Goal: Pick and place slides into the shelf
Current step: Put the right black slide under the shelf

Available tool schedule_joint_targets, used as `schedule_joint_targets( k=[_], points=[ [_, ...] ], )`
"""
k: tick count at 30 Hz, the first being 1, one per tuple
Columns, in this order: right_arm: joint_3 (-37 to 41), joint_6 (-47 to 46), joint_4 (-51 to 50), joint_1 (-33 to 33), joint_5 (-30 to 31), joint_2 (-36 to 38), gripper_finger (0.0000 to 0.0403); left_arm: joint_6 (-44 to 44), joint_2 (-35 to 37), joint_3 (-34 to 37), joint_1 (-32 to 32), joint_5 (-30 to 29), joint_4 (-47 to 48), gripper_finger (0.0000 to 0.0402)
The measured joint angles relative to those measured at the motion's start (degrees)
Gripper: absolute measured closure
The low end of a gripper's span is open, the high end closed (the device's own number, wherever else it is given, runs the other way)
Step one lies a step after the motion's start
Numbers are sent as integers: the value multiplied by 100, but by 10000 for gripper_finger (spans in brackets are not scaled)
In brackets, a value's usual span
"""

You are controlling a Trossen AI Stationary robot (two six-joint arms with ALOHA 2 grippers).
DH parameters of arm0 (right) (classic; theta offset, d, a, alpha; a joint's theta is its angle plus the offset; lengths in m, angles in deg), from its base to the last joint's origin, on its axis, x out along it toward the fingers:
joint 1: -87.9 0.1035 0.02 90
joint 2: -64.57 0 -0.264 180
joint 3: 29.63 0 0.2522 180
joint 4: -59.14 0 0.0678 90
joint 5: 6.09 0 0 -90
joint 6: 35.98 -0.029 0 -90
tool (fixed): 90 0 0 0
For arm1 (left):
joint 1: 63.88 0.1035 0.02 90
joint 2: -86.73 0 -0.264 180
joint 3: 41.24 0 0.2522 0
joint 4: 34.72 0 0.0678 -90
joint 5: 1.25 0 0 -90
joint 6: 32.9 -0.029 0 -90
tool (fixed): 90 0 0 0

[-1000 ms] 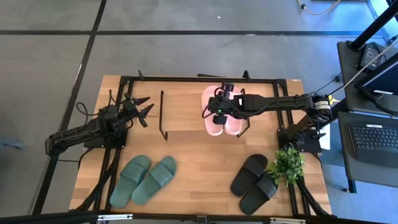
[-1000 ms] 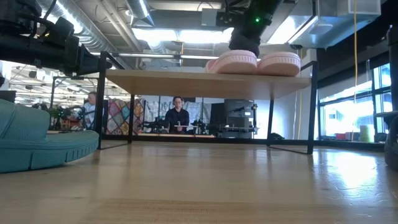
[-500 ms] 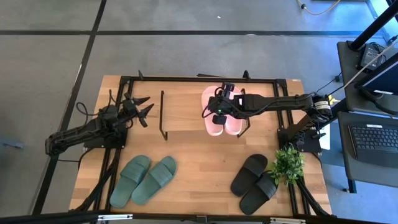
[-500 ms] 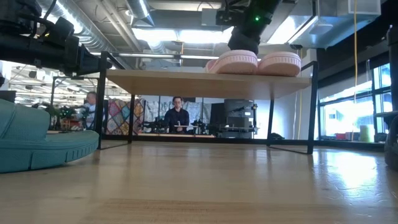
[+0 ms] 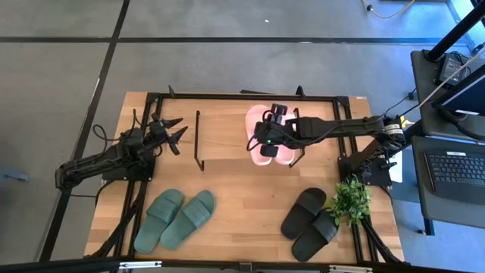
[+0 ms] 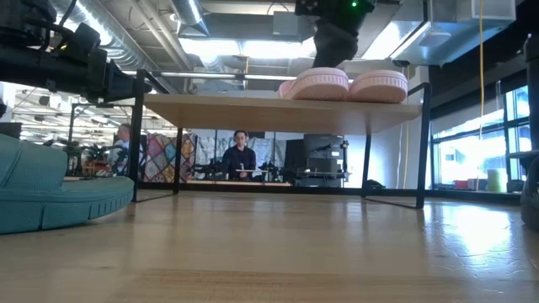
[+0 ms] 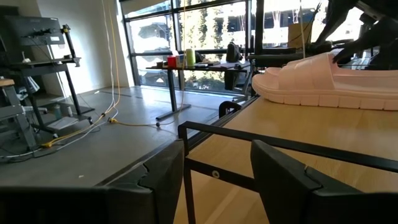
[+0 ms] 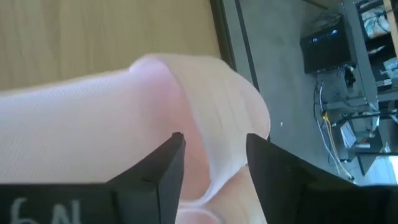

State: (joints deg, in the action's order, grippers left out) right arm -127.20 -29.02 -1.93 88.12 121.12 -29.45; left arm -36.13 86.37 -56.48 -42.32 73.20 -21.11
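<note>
On the shelf [image 5: 227, 140], seen from my overhead camera, the pale pink slides [image 5: 270, 137] sit side by side at its right end, and my right gripper [image 5: 264, 142] hangs directly over them, its arm reaching in from the table's right side. My left gripper [image 5: 168, 132] waits off the shelf's left end with its fingers spread and nothing between them. Down on the tabletop [image 5: 242, 197], the dark green slides [image 5: 175, 219] lie front left and the black slides [image 5: 310, 224] front right, just beside a small potted plant [image 5: 349, 199].

From the low camera I see the pink pair [image 6: 344, 84] resting flat on the shelf's wooden board [image 6: 253, 109], with the right gripper [image 6: 335, 42] just above the left-hand one. A green slide [image 6: 46, 189] fills the near left edge, and people show in the room behind the shelf.

Through the left wrist camera, that arm's own fingers [image 7: 283, 180] stand apart, framing the shelf's black wire side frame [image 7: 280, 146], with one pink slide [image 7: 329, 81] farther along the board.

Through the right wrist camera, the fingers [image 8: 165, 171] are parted with pink slide [image 8: 124, 143] right under them; I cannot tell whether they touch it.
</note>
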Motion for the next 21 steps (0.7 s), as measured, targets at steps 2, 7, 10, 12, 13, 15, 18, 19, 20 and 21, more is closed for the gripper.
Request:
schedule_joint_targets(
  k=[2, 7, 10, 12, 13, 15, 18, 19, 20, 21],
  points=[
    [-29, -206, -179, 68, 2, 0, 231, 1, 0, 0, 1, 0, 0, 223],
    [-239, -868, -750, 461, 0, 0, 231, 0, -2, 0, 2, 0, -1, 223],
    [-514, -1372, -1079, 870, 1, 0, 231, 1, -1, 0, 0, 0, 0, 223],
    [-681, -1696, -1215, 1188, -133, 0, 231, 1, -1, 0, 1, -2, 0, 223],
    [-764, -1827, -1241, 1343, -261, 0, 231, 0, -1, 0, 1, 0, 1, 223],
    [-887, -2062, -1269, 1645, -598, 0, 231, 1, 0, 0, 0, -2, 1, 223],
    [-991, -2463, -1263, 2066, -1077, 0, 231, 1, 0, 0, 1, 0, 1, 223],
    [-991, -2621, -1265, 2197, -1210, 0, 231, 1, -2, 0, 2, 0, 1, 223],
    [-991, -2777, -1284, 2333, -1354, 0, 231, -1, 0, 0, 0, 0, 1, 223],
    [-991, -2917, -1304, 2464, -1503, 0, 231, 1, -2, 0, 2, 0, 1, 223]
  ],
)
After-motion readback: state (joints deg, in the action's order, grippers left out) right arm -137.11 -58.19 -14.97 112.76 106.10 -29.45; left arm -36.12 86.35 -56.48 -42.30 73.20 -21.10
